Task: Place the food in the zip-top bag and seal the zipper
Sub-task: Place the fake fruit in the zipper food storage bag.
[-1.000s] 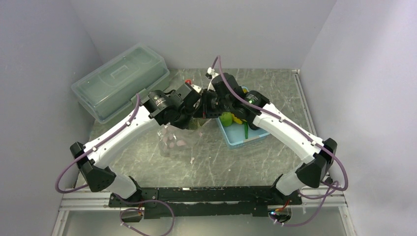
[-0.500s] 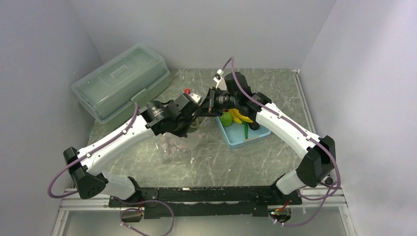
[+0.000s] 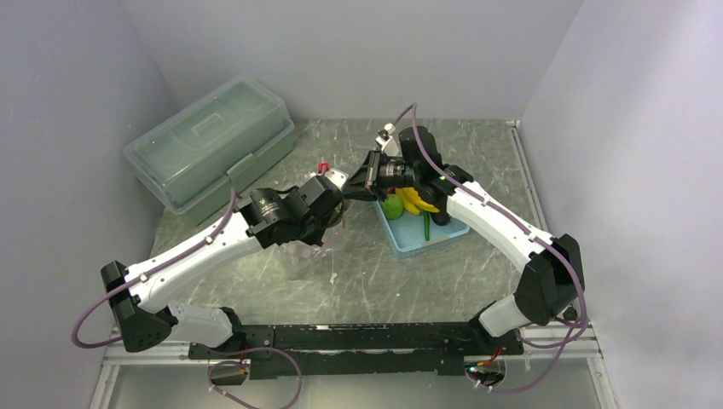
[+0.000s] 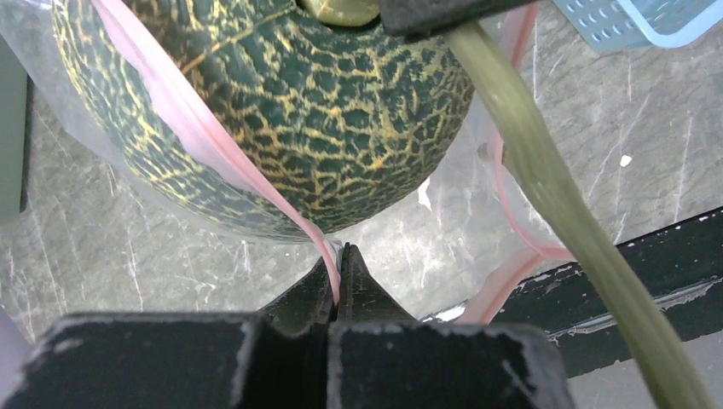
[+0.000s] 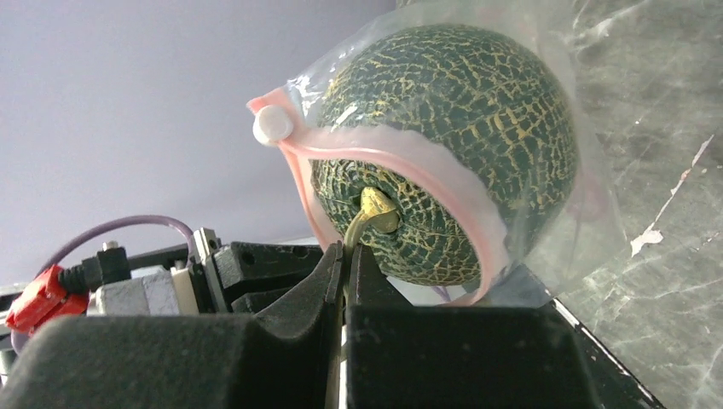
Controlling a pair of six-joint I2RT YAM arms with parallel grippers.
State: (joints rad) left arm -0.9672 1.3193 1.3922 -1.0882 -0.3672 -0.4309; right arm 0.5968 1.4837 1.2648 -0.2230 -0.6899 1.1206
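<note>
Nearest the bases, the left arm has drawn back and away from the basket (image 3: 443, 236) over the last second, so the two wrists, bunched tight together just left of the basket a moment ago, now stand a little apart. The left fingers (image 4: 341, 271) are pressed together on the pink zipper strip (image 4: 200, 128) and have taken the bag's mouth along with them. The bag (image 5: 588, 196), which hung in plain sight under the wrists, is now mostly hidden beneath the left arm, to the near left of the basket and above the worktop (image 3: 384, 273). Just beyond those fingers, the melon (image 4: 324, 111) sits in the mouth: the pink strip loops round it near the stem end and clear plastic covers its far side. It hangs from its stem (image 4: 546, 170), which the right fingers (image 5: 348, 264) grip, closed, reaching in from the basket's left side. By the look of it, the pull is sliding the mouth over the melon, so the first piece is nearly in but not released. Farther on, the bananas (image 3: 411, 202) and green ball (image 3: 392, 206) lie in the basket, and the zipper stands open, so most of the job remains.
</note>
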